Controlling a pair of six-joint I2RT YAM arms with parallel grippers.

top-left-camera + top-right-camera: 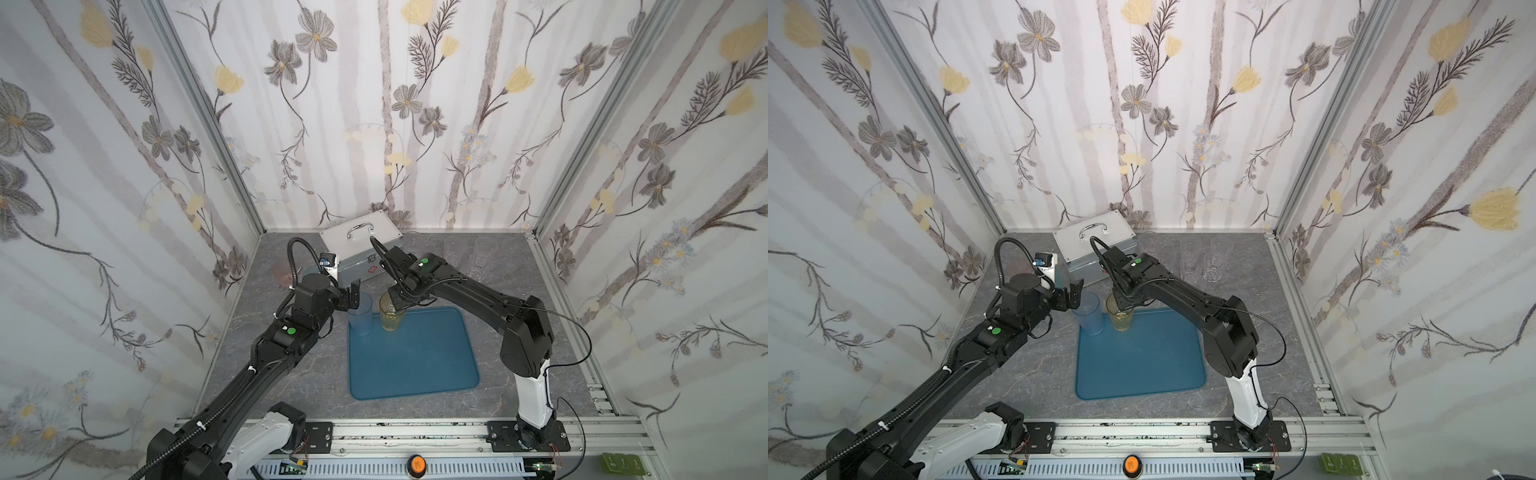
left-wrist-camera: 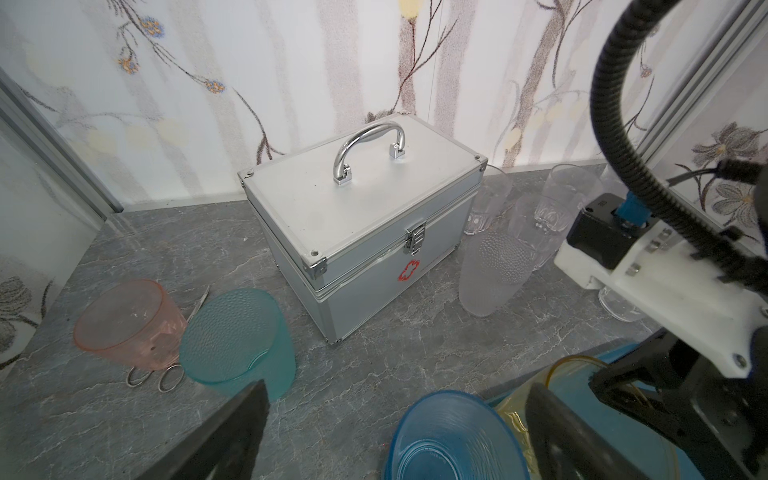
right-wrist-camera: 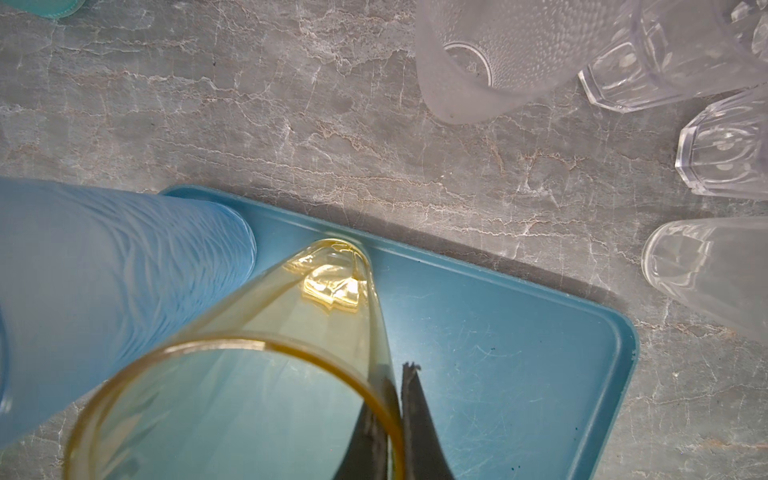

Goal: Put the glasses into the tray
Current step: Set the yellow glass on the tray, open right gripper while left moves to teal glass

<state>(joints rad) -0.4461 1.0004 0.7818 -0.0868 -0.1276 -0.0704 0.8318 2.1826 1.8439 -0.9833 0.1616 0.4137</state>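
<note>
Yellow glass (image 1: 391, 316) is pinched at the rim by the right pincer (image 3: 397, 386), at the tray's (image 1: 415, 365) back edge. Left pincer (image 1: 354, 296) is spread wide just by the blue glass (image 1: 360, 318), nothing gripped.

Red cross sign (image 2: 409, 270) on silver case (image 2: 361, 208) front.

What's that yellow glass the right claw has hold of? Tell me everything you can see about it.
The yellow glass is a tall, see-through, amber-tinted tumbler, plastic-looking, tapering to a thick moulded base, and empty. It is upright, mouth up, its base at the far edge of the teal tray, beside the blue glass; whether they touch is unclear. The right claw pinches its rim wall, one finger inside, one outside.
</note>
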